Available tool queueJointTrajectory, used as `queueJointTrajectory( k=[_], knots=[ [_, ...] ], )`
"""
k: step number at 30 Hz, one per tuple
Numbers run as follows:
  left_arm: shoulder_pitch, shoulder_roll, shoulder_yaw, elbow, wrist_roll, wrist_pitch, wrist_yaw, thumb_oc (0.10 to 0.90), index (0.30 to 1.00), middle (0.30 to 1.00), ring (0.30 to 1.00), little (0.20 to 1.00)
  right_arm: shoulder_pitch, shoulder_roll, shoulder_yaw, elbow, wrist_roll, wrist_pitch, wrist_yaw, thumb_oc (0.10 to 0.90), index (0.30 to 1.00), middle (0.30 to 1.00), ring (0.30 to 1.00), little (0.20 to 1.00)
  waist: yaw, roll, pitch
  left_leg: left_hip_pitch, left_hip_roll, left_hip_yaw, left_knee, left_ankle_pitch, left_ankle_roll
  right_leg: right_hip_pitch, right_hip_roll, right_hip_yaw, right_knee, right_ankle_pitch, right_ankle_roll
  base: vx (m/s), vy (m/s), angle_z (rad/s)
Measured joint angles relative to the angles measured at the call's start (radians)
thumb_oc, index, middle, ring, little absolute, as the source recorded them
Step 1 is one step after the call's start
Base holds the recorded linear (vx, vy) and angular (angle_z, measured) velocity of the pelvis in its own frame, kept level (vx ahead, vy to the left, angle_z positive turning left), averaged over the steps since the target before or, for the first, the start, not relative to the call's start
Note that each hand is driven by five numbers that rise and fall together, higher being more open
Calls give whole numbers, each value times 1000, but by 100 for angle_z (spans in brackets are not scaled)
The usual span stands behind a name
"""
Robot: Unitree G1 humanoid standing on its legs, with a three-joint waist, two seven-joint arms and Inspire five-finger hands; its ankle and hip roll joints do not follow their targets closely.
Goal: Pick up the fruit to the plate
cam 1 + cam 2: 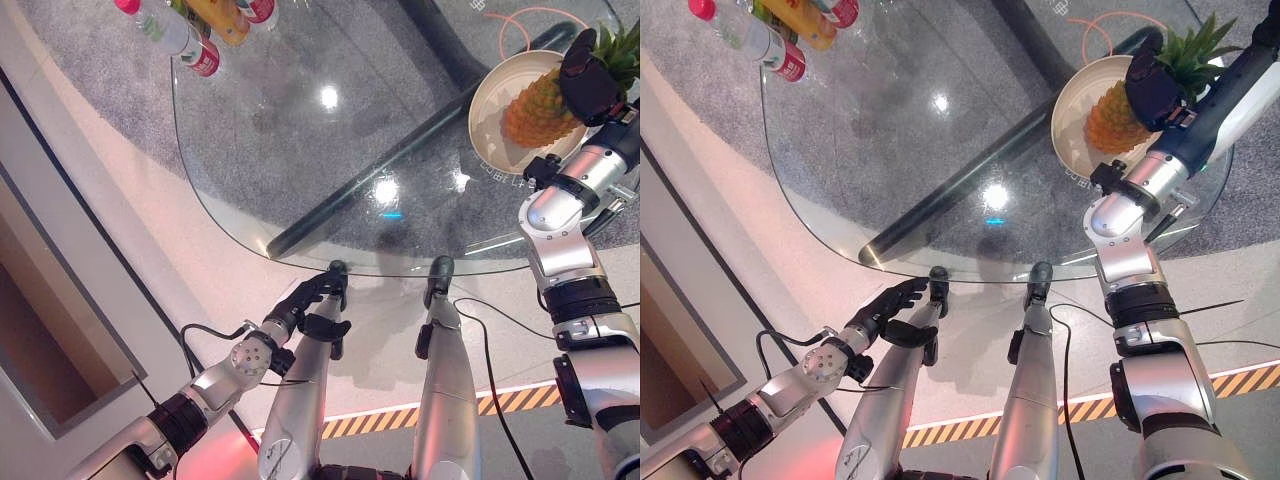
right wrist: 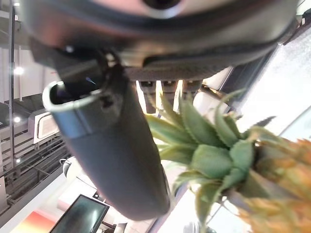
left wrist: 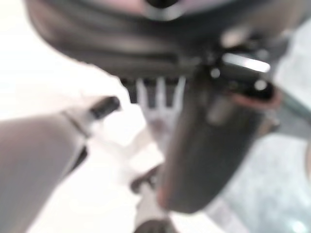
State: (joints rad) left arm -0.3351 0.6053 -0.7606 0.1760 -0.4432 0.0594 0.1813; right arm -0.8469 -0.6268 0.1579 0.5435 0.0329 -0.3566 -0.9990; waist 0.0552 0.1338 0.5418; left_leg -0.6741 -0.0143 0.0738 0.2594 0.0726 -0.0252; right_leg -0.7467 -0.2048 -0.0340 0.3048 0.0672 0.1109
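A pineapple [image 1: 535, 110] lies on the round cream plate [image 1: 495, 120] at the far right of the glass table [image 1: 300, 150]. My right hand [image 1: 592, 78] is at its leafy crown [image 2: 204, 155]. The leaves sit between the thumb [image 2: 112, 150] and the fingers [image 2: 160, 92], which look straight, not curled round them. My left hand [image 1: 315, 295] hangs low, just in front of the table's near edge, with relaxed fingers and nothing in it.
Several bottles [image 1: 190, 30] stand at the table's far left corner. A dark bar [image 1: 400, 160] runs diagonally under the glass. A yellow and black striped line [image 1: 500, 402] marks the floor near me, and a wall [image 1: 60, 300] stands to the left.
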Motion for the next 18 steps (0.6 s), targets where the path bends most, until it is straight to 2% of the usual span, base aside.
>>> queueJointTrajectory(
  k=[9,18],
  knots=[
    [32,0,28,0,0,1,-21,800,900,900,900,900,24,-32,0,-122,-74,30,24,800,900,900,900,900,-2,0,0,14,3,-4,2,-1,1,28,2,-11,-17,5,0,2,-2,1],
    [64,0,68,0,1,0,-45,800,900,900,900,900,89,-46,8,-214,-118,66,188,800,900,900,900,900,-6,-2,1,34,4,-7,3,-3,1,54,3,-14,-25,6,0,0,0,0]
  ],
)
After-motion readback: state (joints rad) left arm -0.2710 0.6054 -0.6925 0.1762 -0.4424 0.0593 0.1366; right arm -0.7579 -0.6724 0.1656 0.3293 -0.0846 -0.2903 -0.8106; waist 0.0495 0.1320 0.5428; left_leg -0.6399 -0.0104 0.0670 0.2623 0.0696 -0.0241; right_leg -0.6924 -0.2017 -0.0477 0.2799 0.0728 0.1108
